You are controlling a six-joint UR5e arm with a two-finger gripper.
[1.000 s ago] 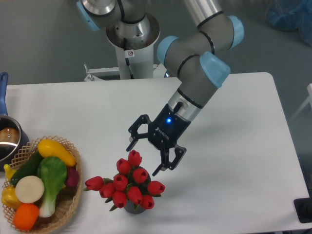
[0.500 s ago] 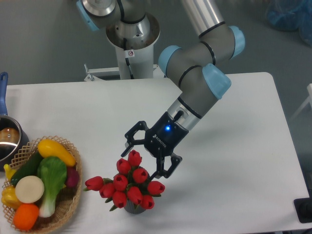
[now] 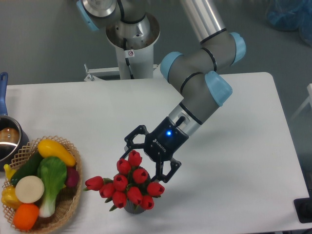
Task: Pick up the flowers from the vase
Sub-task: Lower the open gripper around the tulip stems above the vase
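The flowers (image 3: 127,185), a bunch of red tulip buds with small green leaves, stand in the vase (image 3: 133,209) near the table's front edge. Only a sliver of the dark vase shows beneath the buds. My gripper (image 3: 143,165) is open and hangs just behind the bunch. Its fingers straddle the topmost buds, one finger at the upper left and the other at the right. I cannot tell whether the fingers touch the buds.
A woven basket (image 3: 67,210) of toy vegetables sits at the front left. A steel pot (image 3: 9,140) with a blue handle stands at the left edge. The arm's base pedestal (image 3: 131,44) rises behind the table's far edge.
The gripper has moved a little closer to the bunch. It has stayed open. The flowers have not moved.
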